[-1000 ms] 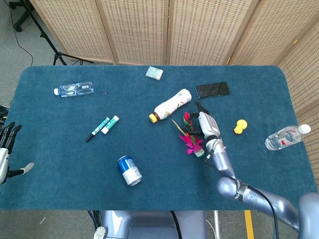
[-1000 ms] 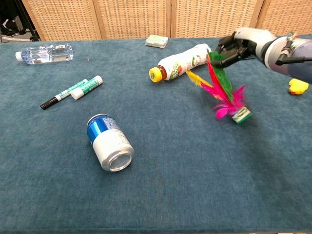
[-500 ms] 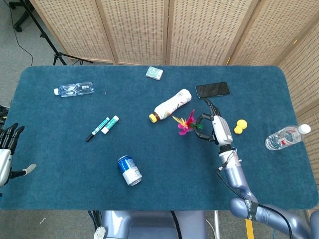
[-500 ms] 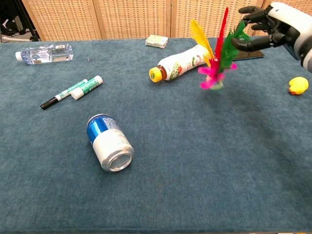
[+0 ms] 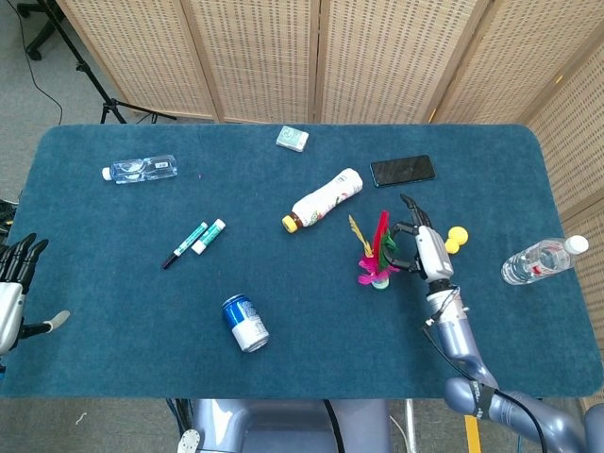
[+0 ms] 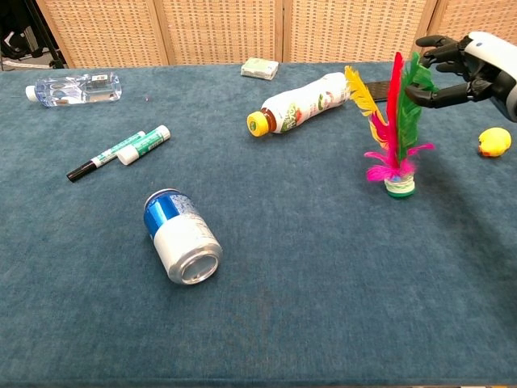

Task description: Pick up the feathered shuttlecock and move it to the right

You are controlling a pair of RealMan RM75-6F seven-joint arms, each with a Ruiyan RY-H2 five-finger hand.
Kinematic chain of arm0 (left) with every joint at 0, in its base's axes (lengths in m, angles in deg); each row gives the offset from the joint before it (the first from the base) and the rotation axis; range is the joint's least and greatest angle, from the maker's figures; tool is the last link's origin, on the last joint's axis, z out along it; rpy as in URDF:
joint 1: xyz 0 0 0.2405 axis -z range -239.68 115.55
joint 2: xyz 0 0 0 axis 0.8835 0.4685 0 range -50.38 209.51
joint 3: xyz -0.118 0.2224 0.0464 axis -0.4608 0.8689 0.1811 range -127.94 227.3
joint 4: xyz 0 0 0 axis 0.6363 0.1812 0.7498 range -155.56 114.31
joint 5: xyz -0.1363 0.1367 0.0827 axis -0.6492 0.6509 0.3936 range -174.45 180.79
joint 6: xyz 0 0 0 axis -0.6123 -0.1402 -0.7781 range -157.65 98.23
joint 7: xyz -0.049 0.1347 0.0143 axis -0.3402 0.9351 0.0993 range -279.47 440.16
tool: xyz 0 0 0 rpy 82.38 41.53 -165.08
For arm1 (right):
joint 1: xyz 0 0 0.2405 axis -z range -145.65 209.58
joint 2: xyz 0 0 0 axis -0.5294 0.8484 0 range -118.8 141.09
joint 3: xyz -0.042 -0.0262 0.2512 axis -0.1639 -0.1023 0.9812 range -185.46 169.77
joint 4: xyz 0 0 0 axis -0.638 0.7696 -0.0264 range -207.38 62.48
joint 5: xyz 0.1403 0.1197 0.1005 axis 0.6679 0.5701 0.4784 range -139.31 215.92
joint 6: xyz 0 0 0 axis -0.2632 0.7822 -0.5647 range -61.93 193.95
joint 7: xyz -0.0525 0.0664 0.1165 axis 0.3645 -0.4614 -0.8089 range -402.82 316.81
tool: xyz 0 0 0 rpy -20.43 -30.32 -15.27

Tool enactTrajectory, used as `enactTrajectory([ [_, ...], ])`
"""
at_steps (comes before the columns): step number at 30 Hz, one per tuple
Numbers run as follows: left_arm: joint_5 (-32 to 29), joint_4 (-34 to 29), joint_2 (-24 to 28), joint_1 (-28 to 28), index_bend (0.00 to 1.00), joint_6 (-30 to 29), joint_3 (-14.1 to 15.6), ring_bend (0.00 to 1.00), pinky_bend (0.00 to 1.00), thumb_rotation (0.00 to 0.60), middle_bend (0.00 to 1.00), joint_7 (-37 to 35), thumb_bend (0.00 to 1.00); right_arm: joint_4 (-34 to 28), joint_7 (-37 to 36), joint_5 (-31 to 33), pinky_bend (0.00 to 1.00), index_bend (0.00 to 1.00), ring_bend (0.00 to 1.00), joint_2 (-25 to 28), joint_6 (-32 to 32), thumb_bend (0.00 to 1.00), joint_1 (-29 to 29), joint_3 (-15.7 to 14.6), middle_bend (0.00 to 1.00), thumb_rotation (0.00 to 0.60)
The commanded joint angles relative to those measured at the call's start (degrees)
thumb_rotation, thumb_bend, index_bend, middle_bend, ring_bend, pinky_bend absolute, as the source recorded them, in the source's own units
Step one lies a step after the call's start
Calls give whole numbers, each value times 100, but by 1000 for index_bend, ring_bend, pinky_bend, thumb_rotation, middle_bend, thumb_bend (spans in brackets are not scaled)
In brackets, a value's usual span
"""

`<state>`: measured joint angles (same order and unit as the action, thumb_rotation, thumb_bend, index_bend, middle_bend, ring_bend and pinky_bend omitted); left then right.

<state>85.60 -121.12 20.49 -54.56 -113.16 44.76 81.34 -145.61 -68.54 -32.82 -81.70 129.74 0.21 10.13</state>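
The feathered shuttlecock [image 5: 376,264] [image 6: 396,153] stands upright on the blue table [image 5: 283,359], its green-and-white base on the cloth and its yellow, red, green and pink feathers pointing up. My right hand [image 5: 427,250] [image 6: 472,69] is just to its right, with its fingertips [image 6: 420,93] pinching the top of the green feather while the other fingers are spread. At the table's left edge, off the cloth, my left hand [image 5: 11,283] hangs with its fingers apart and holds nothing.
A white bottle with a yellow cap [image 5: 323,198] [image 6: 303,101] lies just left of the shuttlecock, and a phone [image 5: 403,170] lies behind it. A yellow toy [image 5: 455,240] [image 6: 493,143] and a water bottle [image 5: 543,260] lie to the right. A can [image 6: 182,246] and markers [image 6: 121,149] lie to the left.
My right hand carried the shuttlecock up off the cloth and to the left, then back to the right. It has come down, and the base now rests upright on the table. The left hand stayed put.
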Motion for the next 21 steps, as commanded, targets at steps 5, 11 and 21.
enactTrajectory([
  [5, 17, -9, 0, -12, 0, -25, 8, 0, 0, 600, 0, 5, 0, -249, -217, -291, 0, 605, 0, 240, 155, 637, 198, -193, 23, 600],
  [11, 35, -4, 2, -13, 0, -27, 16, 0, 0, 600, 0, 6, 0, -518, -266, -681, 0, 362, 0, 502, 428, 635, 404, -448, 4, 600],
  [21, 131, -19, 8, -35, 0, -77, 53, 0, 0, 600, 0, 9, 0, -940, 511, -1089, 0, 16, 0, 897, 763, 0, 496, -623, 0, 600],
])
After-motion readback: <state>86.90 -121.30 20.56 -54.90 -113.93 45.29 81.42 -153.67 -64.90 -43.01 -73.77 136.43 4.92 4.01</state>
